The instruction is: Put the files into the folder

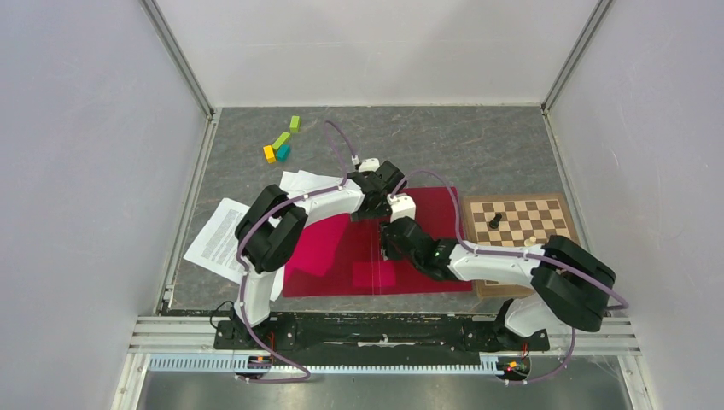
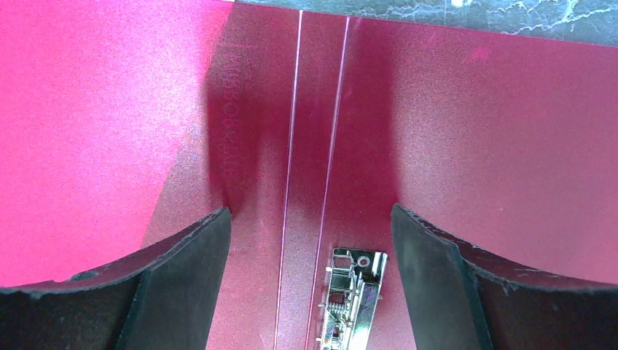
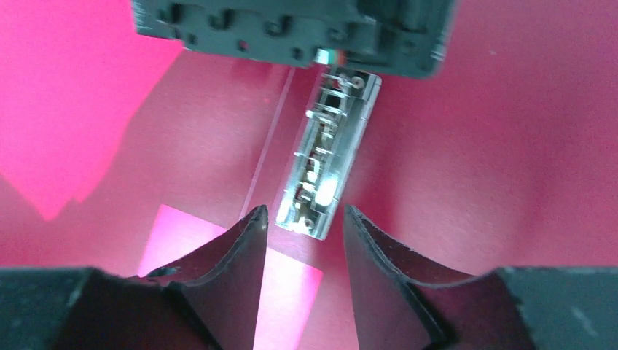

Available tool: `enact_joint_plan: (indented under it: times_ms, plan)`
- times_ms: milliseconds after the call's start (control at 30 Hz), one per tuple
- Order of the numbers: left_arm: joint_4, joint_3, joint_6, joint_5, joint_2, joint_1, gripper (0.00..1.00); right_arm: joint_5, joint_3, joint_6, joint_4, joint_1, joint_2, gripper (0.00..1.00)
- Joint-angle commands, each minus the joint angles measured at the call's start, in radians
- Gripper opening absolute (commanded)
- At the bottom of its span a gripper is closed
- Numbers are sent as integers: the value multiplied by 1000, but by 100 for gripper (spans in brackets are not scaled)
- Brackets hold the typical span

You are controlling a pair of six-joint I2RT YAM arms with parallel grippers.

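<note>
Far left, the files (image 1: 220, 237) lie fanned on the surface (image 1: 478, 145), outside the folder (image 1: 431, 260), partly under my left arm, with one sheet reaching the surface's left edge. None is in the folder yet. That edge sheet worries me: a dragging fingertip could push it off, and sheets this thin may buckle or come up in a bunch rather than singly. The folder lies open and flat in the middle. My left pincer (image 2: 310, 215) hangs over its spine creases with jaws wide apart and nothing between them, the top of the clip (image 2: 355, 292) just under it. Moving right, the clip sits beside the spine, and my right pincer (image 3: 304, 215) has its jaws partly apart, straddling the clip's near end (image 3: 328, 160). I see slivers of folder on both sides, so I judge it is not pinching yet. If I close off-centre, the pads could slip off the smooth metal and the clip could snap back, or the push could skate the whole folder across the surface. Both pincers face each other closely over the clip, so a careless move by either risks a knock. Far right, the chessboard (image 1: 534, 213) touches the folder's edge under my right arm; a shoved folder or swinging elbow could topple the piece (image 1: 495, 219) on it.
</note>
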Motion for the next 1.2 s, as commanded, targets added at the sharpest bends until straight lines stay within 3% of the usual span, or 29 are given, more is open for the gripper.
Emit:
enact_joint_plan:
  times_ms: [0,400,700,1167]
  plan:
    - [-124,-63,-59,37,97,3,89,27,80,5,18,33,74,44]
    - [-151,-28,-61,96,133,14,90,65,79,55,17,77,131,28]
    - [-164,-37,-105,172,146,61,91,113,-139,118,219,99,1,28]
    - [-371,109,-183,91,241,66,91,156,-131,119,305,101,10,27]
